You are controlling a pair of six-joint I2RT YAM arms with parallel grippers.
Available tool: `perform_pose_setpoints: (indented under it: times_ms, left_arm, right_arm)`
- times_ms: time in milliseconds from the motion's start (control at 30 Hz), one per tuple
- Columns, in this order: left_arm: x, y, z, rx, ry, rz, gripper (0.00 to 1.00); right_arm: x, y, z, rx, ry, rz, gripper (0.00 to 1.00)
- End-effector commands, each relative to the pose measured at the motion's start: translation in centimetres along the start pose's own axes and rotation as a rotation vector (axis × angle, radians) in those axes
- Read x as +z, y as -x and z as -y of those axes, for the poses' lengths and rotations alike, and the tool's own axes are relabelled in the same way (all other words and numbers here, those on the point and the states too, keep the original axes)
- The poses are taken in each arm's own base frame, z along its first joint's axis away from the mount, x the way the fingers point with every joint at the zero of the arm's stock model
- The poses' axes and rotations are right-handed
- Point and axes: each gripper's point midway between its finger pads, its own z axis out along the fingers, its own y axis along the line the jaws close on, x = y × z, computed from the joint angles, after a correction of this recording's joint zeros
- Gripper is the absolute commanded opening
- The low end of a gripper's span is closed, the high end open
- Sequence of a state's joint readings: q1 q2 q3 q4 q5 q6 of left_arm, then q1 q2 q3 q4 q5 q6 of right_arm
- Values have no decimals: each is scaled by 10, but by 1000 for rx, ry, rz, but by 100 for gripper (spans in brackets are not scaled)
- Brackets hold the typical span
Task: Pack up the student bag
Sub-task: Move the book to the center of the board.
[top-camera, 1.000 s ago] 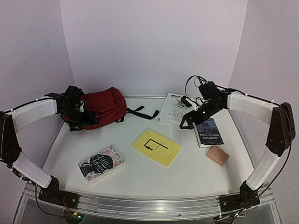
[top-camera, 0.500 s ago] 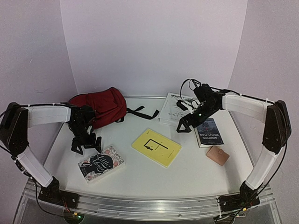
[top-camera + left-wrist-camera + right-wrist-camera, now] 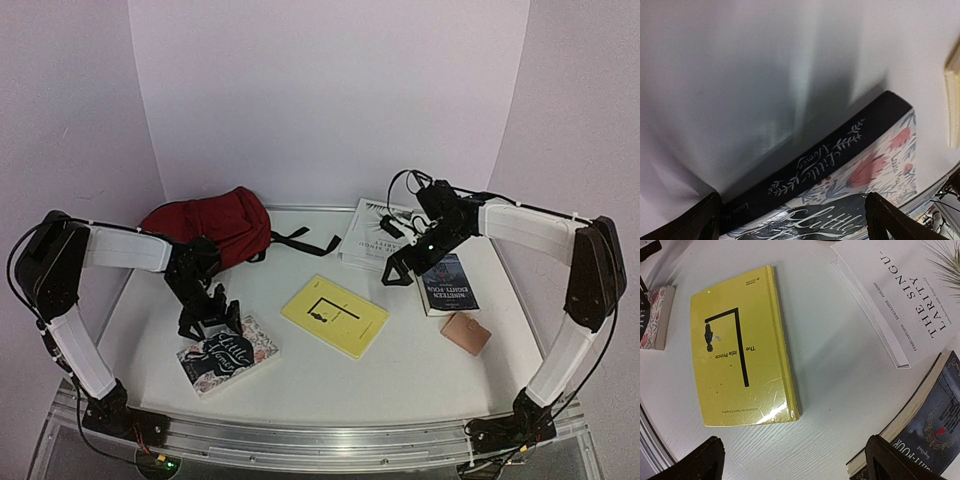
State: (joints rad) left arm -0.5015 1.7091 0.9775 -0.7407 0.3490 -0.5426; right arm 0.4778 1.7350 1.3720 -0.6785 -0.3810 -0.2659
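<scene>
Over the white table (image 3: 400, 370), left gripper (image 3: 208, 320) and right gripper (image 3: 398, 268) are standing fingers apart. We are risking shoving the floral book (image 3: 228, 357) beneath our left fingers askew.

a lab test cell: plain pale walls (image 3: 330, 100) close round a white table (image 3: 420, 372) with an aluminium rail (image 3: 320, 438).

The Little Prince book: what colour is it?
The flat rectangular book is yellow with black marks; right wrist view.
</scene>
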Motion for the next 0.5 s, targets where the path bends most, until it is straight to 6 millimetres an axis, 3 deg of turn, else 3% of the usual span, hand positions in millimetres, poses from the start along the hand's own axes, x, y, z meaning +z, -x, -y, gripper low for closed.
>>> perform_pose_setpoints:
  times_ms: [0,200,267,367,467]
  left_arm:
    - [29,2,75,73,-194,7,100]
    - [76,25,167,141,-269,23,100]
    - [77,39,192,156,-299,48,99]
    - [48,60,199,156,-278,167,100]
    - [-4,83,180,95,-278,283,100]
  right_arm:
    - [-19,5,2,-25,-43,32,98]
    - [-22,-1,1,-25,-46,28,98]
    - [-25,-3,-4,-27,-24,32,98]
    - [-29,-3,-18,-47,33,55,98]
    - [-30,7,-27,-70,53,82,98]
